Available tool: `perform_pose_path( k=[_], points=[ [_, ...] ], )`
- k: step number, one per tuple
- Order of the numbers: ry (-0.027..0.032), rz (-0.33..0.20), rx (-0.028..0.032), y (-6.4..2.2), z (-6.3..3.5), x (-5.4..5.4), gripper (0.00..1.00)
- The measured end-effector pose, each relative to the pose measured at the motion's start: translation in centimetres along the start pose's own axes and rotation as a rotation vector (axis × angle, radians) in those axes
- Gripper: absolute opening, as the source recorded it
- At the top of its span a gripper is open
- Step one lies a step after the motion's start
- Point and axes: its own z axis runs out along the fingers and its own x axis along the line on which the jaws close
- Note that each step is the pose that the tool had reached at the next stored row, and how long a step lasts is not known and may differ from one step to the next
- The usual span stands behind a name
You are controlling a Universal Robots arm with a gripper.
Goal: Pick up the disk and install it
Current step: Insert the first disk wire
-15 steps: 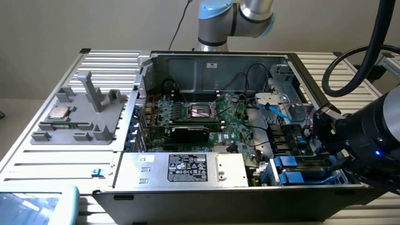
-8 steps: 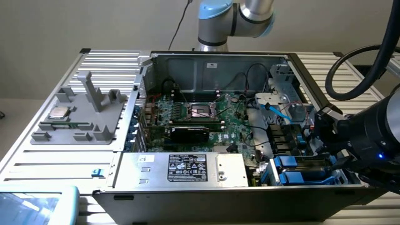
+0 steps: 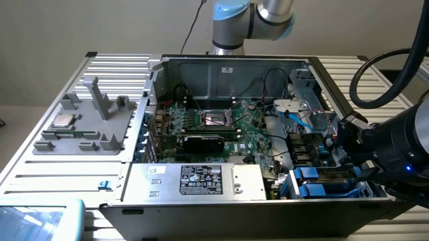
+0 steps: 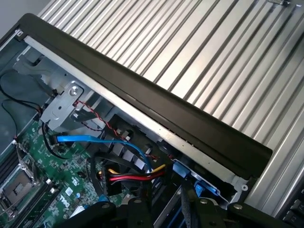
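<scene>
My gripper (image 3: pixel 353 173) hangs over the drive bay at the corner of the open computer case (image 3: pixel 234 60) on the exterior view's right. In the wrist view the gripper (image 4: pixel 168 216) is part open over the disk (image 4: pixel 175 209), a thin grey slab with blue plastic along its edge, edge-up between the black fingers (image 4: pixel 137 211). From outside, the disk's blue bracket (image 3: pixel 323 190) sits low in the bay beside a second blue carrier (image 3: pixel 307 173). Most of the disk's face is hidden by the gripper and the bay.
Red, yellow and blue cables (image 4: pixel 128 176) run close beside the bay. The case's black side wall (image 4: pixel 142 97) stands just beyond it. A silver power supply box (image 3: pixel 194 181) fills the front, the motherboard (image 3: pixel 221 123) lies behind it, and a grey fixture tray (image 3: pixel 87 125) stands outside on the exterior view's left.
</scene>
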Motion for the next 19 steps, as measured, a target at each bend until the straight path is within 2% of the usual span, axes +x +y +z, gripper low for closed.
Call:
perform_pose_path(
  k=[15, 18, 19],
  points=[
    [-0.0032, -0.003, -0.0049, 0.0, 0.34, -0.21, 0.38],
    [-0.0034, -0.003, -0.0054, -0.02, 0.39, -0.23, 0.36],
    [-0.0034, -0.003, -0.0055, -0.02, 0.41, -0.23, 0.29]
  ],
)
